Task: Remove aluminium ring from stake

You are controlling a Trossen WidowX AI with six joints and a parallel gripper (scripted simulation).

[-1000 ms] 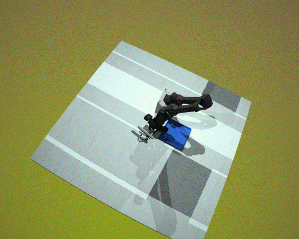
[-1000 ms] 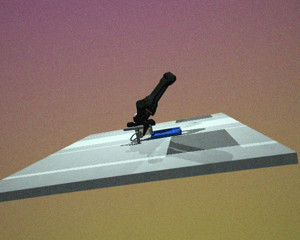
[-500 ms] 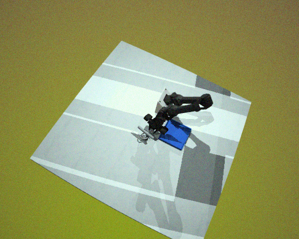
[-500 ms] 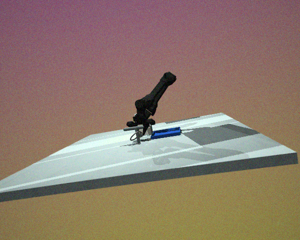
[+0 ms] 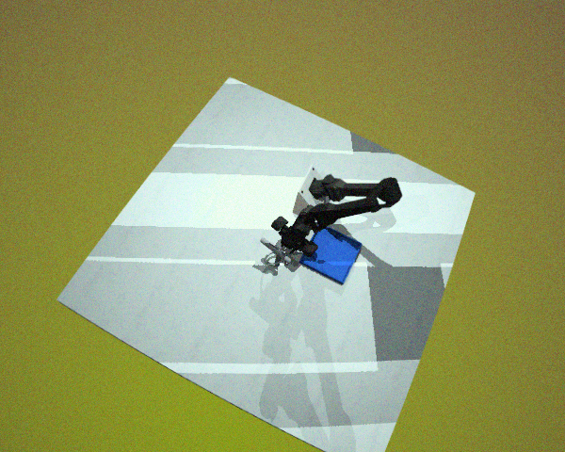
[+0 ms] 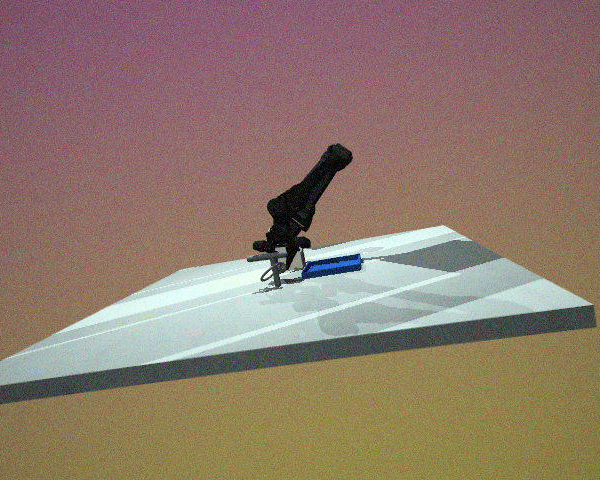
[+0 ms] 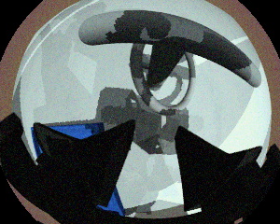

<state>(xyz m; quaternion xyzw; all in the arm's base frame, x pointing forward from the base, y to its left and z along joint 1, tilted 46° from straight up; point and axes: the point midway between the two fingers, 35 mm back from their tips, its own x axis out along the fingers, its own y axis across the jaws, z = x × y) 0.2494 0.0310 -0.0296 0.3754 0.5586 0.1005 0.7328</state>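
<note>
The ring is tilted around the stake, under its bar. Your gripper, beside the stake, holds nothing. The blue tray is near the stake.

Pale grey-white slab top, four-sided, thick dark edge in exterior view; bright bands and darker shadow patches across it; blue tray lying flat on it; steel stake standing upright on it, near the tray, apart from it; ring's contact with surface unclear
</note>
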